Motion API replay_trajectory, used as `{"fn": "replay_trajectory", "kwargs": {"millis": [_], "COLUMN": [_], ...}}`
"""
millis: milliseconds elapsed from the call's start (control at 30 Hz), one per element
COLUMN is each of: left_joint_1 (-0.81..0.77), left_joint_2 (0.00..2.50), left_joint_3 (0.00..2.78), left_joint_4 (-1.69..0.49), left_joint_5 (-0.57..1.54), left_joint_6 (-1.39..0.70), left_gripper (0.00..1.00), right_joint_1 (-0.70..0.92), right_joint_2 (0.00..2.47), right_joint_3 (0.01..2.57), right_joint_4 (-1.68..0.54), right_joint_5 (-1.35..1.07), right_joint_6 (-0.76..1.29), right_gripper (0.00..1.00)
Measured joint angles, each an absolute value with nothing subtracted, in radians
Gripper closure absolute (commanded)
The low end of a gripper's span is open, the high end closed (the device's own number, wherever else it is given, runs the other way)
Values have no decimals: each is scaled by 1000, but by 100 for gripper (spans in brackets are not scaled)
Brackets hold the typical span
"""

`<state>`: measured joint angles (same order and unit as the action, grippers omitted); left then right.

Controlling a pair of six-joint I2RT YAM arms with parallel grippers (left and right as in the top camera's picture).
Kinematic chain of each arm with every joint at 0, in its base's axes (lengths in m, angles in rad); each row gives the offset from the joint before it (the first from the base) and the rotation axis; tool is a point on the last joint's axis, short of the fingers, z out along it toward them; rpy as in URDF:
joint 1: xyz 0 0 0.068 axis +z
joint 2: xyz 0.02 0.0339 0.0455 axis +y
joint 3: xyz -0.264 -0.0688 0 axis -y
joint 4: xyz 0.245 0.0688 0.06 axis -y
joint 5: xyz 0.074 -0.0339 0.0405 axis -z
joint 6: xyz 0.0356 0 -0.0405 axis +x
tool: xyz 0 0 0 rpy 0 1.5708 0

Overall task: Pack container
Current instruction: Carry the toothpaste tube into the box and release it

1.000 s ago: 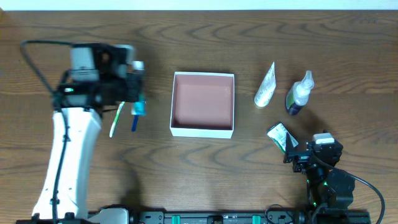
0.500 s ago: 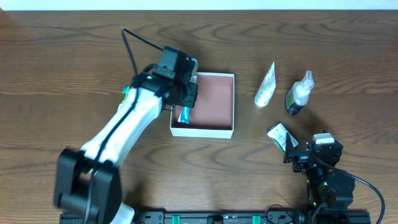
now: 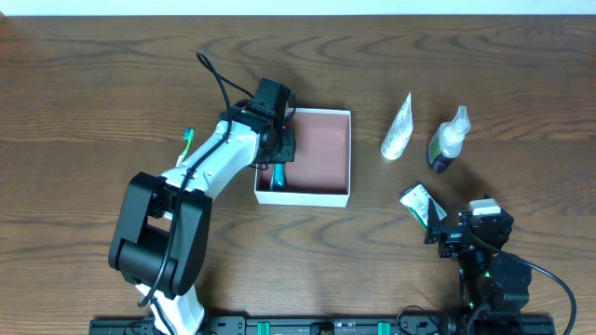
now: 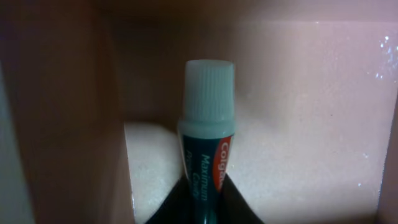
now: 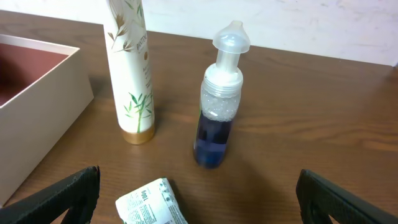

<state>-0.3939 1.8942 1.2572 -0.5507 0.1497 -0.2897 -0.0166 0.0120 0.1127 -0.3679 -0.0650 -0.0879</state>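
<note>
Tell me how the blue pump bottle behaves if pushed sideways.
The pump bottle stands upright, tall on a narrow base, so a high push would probably tip it. Its blue liquid sits low, which may steady it somewhat. The round, smooth body looks likely to roll once down.

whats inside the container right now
In the container: a toothpaste tube by the left wall, between the left end effector's fingers. The arm covers the floor beneath it; elsewhere only pink lining shows.

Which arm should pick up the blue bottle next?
The right arm. Its jaws are open, empty and facing the blue bottle close by. The left arm is farther off, jaws inside the container around the toothpaste.
</note>
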Motion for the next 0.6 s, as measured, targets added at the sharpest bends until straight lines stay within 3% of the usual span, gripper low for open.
{"fn": "replay_trajectory", "kwargs": {"millis": [167, 300, 600], "left_joint_1": [-394, -394, -391], "left_joint_2": [1876, 1814, 1482], "left_joint_3": [1257, 1257, 1258], "left_joint_4": [-572, -598, -718], "left_joint_5": [150, 150, 121], "left_joint_6": [-313, -318, -285], "left_gripper": [60, 56, 42], "right_joint_1": [-17, -17, -17], "right_joint_2": [12, 12, 12], "right_joint_3": [113, 113, 113], "right_joint_4": [-368, -368, -368], "right_joint_5": [-65, -65, -65], "right_joint_6": [-88, -88, -88], "right_gripper": [1, 1, 1]}}
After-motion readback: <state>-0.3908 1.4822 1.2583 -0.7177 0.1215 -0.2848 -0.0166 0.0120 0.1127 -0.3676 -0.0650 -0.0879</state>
